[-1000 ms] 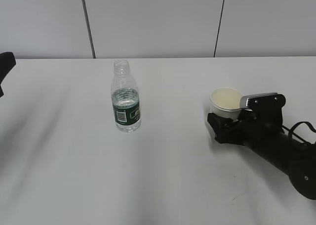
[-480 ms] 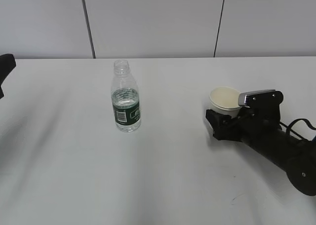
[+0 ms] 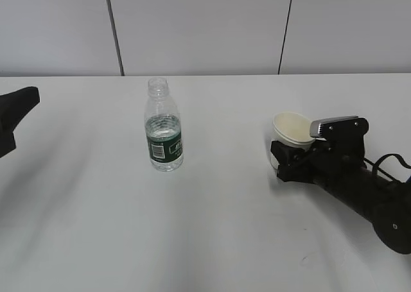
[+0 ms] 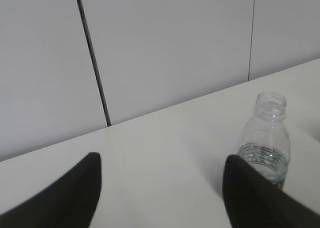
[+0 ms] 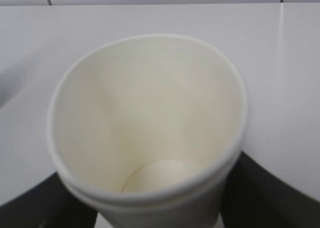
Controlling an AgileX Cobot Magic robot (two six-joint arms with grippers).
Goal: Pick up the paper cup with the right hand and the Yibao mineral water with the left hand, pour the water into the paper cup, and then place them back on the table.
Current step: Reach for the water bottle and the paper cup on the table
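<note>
At far left, high over the white tabletop (image 3: 212, 228): the left hand's end effector (image 3: 18, 115), jaws spread and empty, well apart from anything. To its right, and slightly farther from the camera, the Yibao mineral water (image 3: 165, 135), upright and uncapped, long axis vertical, dark green label facing the camera, more than half full. From the left wrist view, off to the right of the gap between the fingers rather than centred in it, so likely calling for a swing to the right before any closing around the body. Clearly the nearer arm for that pick, the other being busy across the tabletop. Farther right, well clear of the bottle, the paper cup (image 3: 292, 130), upright on the tabletop, empty, mouth open to the ceiling. Around its lower wall, the right hand's end effector (image 3: 290, 152), reaching in low from the right edge, fingers pressed to both sides in a grasp, not yet lifted.
</note>
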